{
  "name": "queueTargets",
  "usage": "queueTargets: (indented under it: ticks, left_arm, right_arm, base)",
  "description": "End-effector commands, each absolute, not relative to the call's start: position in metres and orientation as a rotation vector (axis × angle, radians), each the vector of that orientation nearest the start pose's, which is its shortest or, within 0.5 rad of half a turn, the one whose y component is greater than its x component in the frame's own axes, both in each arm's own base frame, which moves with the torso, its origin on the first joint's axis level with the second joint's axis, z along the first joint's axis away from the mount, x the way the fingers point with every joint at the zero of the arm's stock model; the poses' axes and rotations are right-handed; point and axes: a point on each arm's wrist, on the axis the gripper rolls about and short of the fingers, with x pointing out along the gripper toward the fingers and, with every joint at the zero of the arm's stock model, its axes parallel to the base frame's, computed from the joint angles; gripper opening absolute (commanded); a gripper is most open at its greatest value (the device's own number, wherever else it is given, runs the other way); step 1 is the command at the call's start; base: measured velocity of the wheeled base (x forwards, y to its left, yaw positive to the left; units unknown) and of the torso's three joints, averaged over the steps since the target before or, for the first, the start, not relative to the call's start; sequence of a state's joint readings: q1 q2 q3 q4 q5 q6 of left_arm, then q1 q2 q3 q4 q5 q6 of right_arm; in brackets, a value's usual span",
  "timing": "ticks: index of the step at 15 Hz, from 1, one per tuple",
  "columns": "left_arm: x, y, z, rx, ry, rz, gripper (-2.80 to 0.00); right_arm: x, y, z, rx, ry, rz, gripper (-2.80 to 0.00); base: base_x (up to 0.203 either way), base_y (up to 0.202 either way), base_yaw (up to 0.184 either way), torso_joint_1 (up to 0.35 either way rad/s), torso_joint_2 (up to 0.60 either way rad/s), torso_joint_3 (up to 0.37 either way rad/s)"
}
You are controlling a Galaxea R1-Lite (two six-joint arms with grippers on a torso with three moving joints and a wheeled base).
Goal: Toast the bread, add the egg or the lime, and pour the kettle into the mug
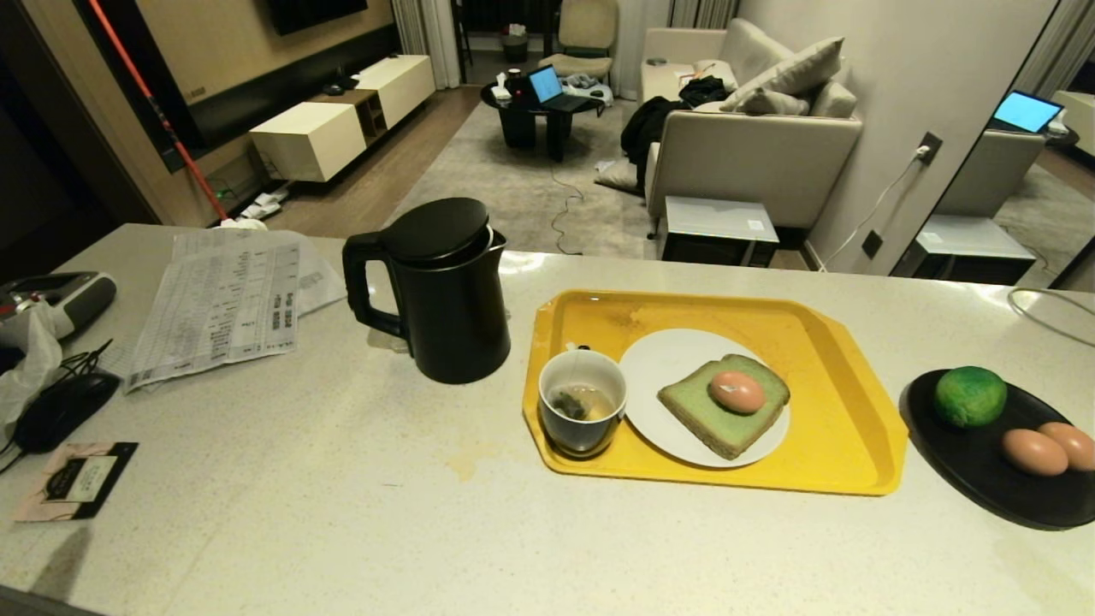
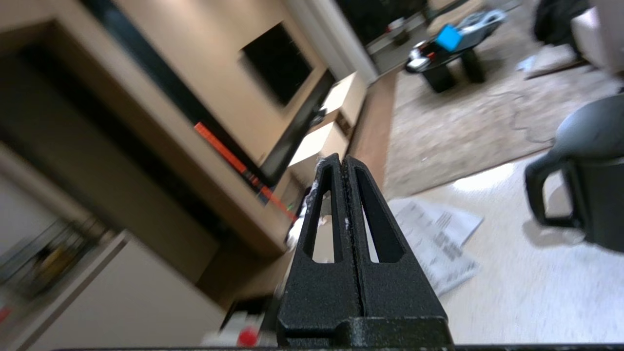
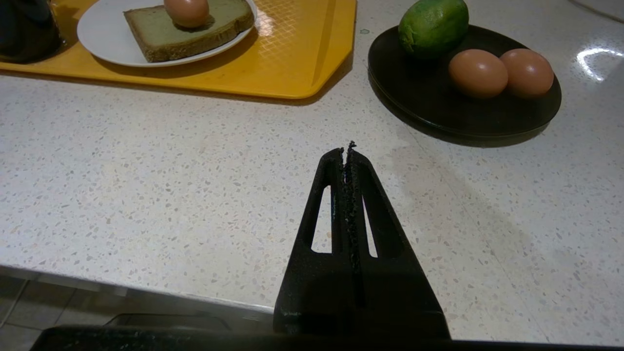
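The pale green bread [image 1: 724, 407] lies on a white plate [image 1: 659, 368] in the yellow tray [image 1: 843, 411], with the pinkish egg [image 1: 737, 391] on top of it. The mug [image 1: 582, 412] stands in the tray's left end, holding liquid and a tea bag. The black kettle [image 1: 449, 291] stands upright on the counter left of the tray, lid on. The lime [image 1: 970, 396] rests on a black plate [image 1: 967, 462] at the right. My left gripper [image 2: 342, 159] is shut and empty, off to the kettle's [image 2: 592, 170] handle side. My right gripper [image 3: 346, 148] is shut and empty over the counter's near edge.
Two plain brown eggs [image 1: 1048, 448] share the black plate with the lime. Printed papers [image 1: 222, 308], a black mouse [image 1: 60, 411], a card [image 1: 77, 479] and a handheld device [image 1: 60, 299] lie on the counter's left part. A living room lies beyond the counter.
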State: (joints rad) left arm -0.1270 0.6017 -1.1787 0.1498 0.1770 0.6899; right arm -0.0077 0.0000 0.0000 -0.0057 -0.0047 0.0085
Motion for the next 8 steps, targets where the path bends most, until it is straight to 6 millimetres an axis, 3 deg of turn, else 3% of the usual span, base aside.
queueTargets:
  ticks: [1, 4, 8]
  left_arm:
    - [-0.090, 0.009, 0.347, 0.597, -0.413, 0.269, -2.80]
    - [-0.119, 0.005, 0.314, 0.568, -0.394, 0.306, -2.80]
    - [-0.138, 0.003, 0.260, 0.559, -0.390, 0.321, -2.80]
  right_arm:
    - [-0.023, 0.000, 0.075, 0.008, -0.003, -0.012, -2.80]
    - [-0.023, 0.000, 0.075, 0.008, -0.003, -0.012, -2.80]
    - [-0.023, 0.000, 0.075, 0.008, -0.003, -0.012, -2.80]
  base:
    - [0.000, 0.000, 0.000, 0.000, 0.00, 0.000]
    - [0.000, 0.000, 0.000, 0.000, 0.00, 0.000]
    - [0.000, 0.000, 0.000, 0.000, 0.00, 0.000]
